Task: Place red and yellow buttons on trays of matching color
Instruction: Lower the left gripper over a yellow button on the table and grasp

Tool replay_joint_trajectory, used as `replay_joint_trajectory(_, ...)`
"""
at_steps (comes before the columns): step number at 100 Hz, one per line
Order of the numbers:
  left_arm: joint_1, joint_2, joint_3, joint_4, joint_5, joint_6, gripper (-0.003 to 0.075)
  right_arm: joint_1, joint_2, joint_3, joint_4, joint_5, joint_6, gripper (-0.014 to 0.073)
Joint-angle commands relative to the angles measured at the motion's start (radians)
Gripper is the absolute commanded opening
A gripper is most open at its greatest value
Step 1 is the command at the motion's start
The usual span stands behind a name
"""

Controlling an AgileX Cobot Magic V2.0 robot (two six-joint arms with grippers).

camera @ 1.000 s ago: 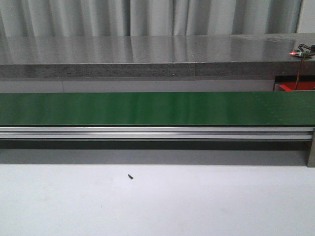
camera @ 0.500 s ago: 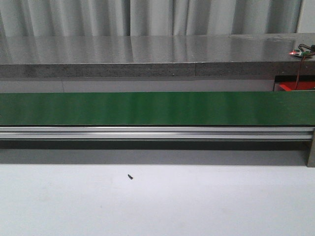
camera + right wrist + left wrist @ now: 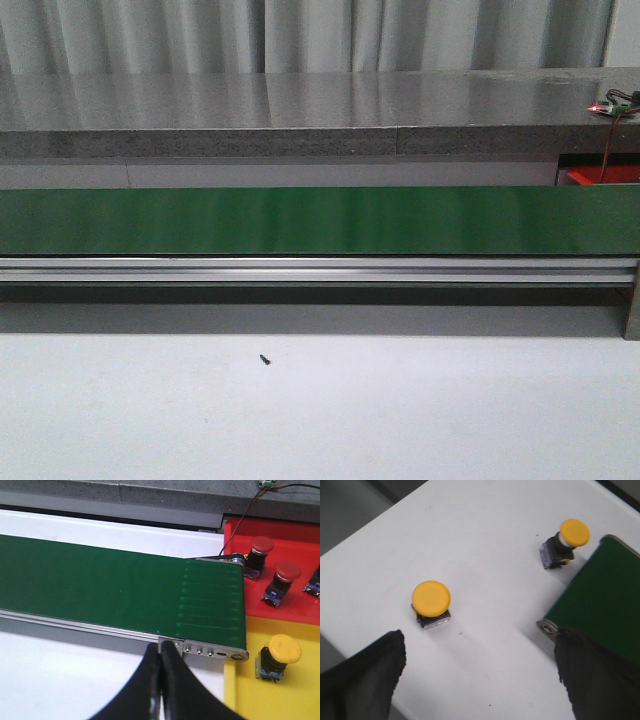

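Note:
In the left wrist view two yellow buttons stand on the white table: one (image 3: 431,600) close to my open left gripper (image 3: 480,675), the other (image 3: 568,541) farther off beside the end of the green belt (image 3: 605,605). Nothing lies between the left fingers. In the right wrist view my right gripper (image 3: 160,652) is shut and empty, over the belt's front rail. Past the belt's end, three buttons (image 3: 260,552) (image 3: 282,580) stand on the red tray (image 3: 295,535). A yellow button (image 3: 277,657) stands on the yellow tray (image 3: 280,700).
The green conveyor belt (image 3: 320,220) spans the front view on an aluminium rail (image 3: 320,270), with a grey ledge (image 3: 300,110) behind. A small dark screw (image 3: 265,359) lies on the white table. Wires with a lit board (image 3: 612,104) sit at the far right.

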Motion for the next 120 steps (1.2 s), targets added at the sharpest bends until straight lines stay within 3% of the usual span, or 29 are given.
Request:
replay_joint_trajectory(1,0.032,0.028,-0.060,-0.010,0.011,-0.033,0.0587,0.002,-0.002,-0.024,0.001,-0.062,-0.008,-0.0067)
replay_joint_trajectory(28,0.039,0.182,-0.158,0.089,0.140,-0.062,0.0587,0.002,-0.002,-0.024,0.001,-0.062,-0.008,-0.0067)
replay_joint_trajectory(69,0.039,0.230,-0.183,0.172,0.138,-0.093,0.0587,0.002,-0.002,-0.024,0.001,-0.062,-0.008,-0.0067)
replay_joint_trajectory(120,0.039,0.388,-0.255,0.151,0.122,-0.093,0.0587,0.002,-0.002,-0.024,0.001,-0.063,-0.008,-0.0067)
